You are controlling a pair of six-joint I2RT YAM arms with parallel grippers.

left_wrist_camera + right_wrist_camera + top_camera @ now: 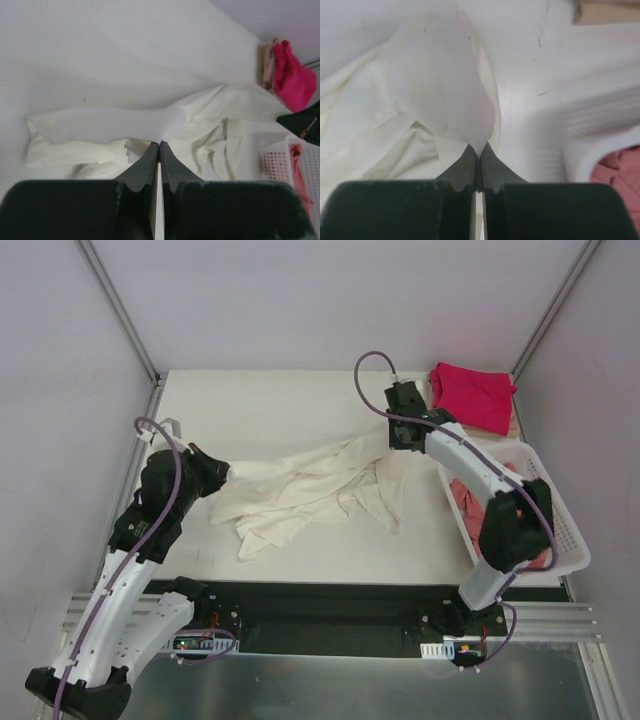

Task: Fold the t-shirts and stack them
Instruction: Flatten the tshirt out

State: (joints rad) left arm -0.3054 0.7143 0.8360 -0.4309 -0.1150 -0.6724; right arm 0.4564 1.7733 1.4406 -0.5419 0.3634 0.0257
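**A:** Why are both grippers pinching the same garment?

**B:** Going by the task, to pull it open for folding. The left gripper has its jaws closed on a fold at the left end of the cream t-shirt. The right gripper is likewise clamped on a thin flap at the shirt's right end, farther back. Held at opposite ends, the cloth can be drawn taut between them.

**A:** Is it flat, then?

**B:** No. It lies crumpled across the middle of the table, bunched and twisted, with a loose part trailing toward the near edge. On the left a band of fabric stretches away from the jaws. On the right the flap is lifted into a peak and looks thin, almost translucent.

**A:** And the others?

**B:** To the right, the salmon-pink t-shirt sits heaped in the white slotted basket, probably waiting its turn. Farthest off, in the back-right corner, the magenta t-shirt rests on a tan t-shirt, seemingly the start of the stack. I cannot tell whether those two are neatly folded.
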